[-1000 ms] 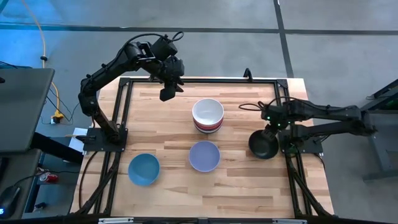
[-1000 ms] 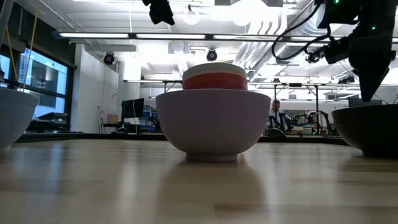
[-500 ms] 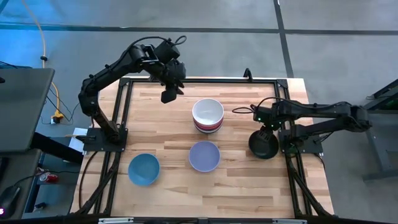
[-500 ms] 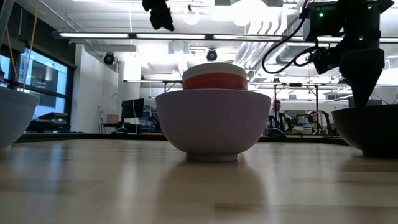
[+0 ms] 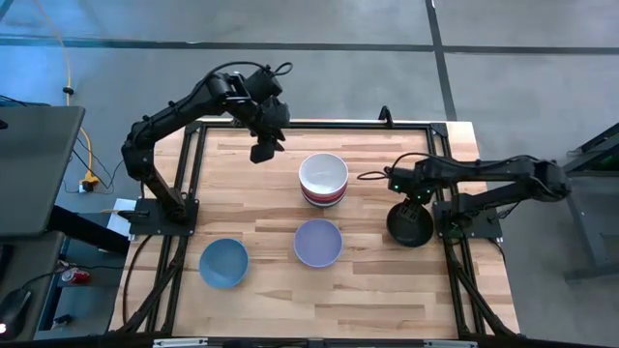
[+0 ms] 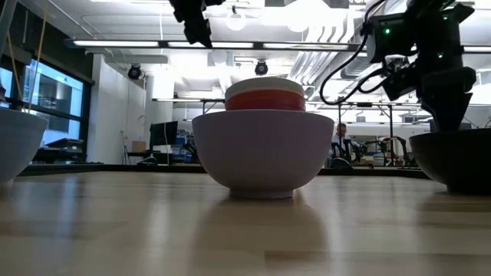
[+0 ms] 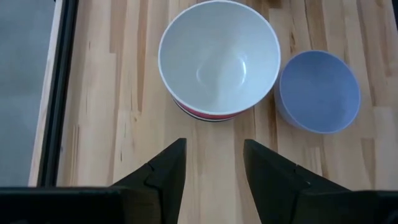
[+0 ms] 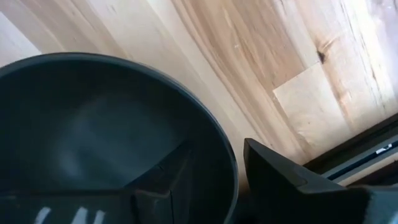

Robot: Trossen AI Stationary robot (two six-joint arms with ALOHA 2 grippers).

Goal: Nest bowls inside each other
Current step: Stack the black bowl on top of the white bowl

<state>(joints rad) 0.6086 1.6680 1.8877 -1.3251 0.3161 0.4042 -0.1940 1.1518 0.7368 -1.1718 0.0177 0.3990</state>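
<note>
A stack with a white bowl [image 5: 323, 174] on top and a red one [image 6: 265, 100] beneath stands mid-table. A lavender bowl [image 5: 317, 242] sits near it, and a blue bowl [image 5: 223, 263] sits toward the near left. A black bowl [image 5: 410, 227] rests on its base at the right. My right gripper [image 8: 216, 146] is open and low over the black bowl's far rim [image 8: 217, 137], one finger inside and one outside. My left gripper [image 7: 214, 146] is open and hangs high, to the far left of the stack.
A black metal frame [image 5: 189, 174] borders the wooden table on the left and right, close beside the black bowl. Bare wood lies between the stack and the left frame, and along the near edge [image 5: 319, 309].
My right gripper has moved toward the table's left and down onto the black bowl's far rim, so that its fingers now stand on either side of the rim. The bowls have not moved.
</note>
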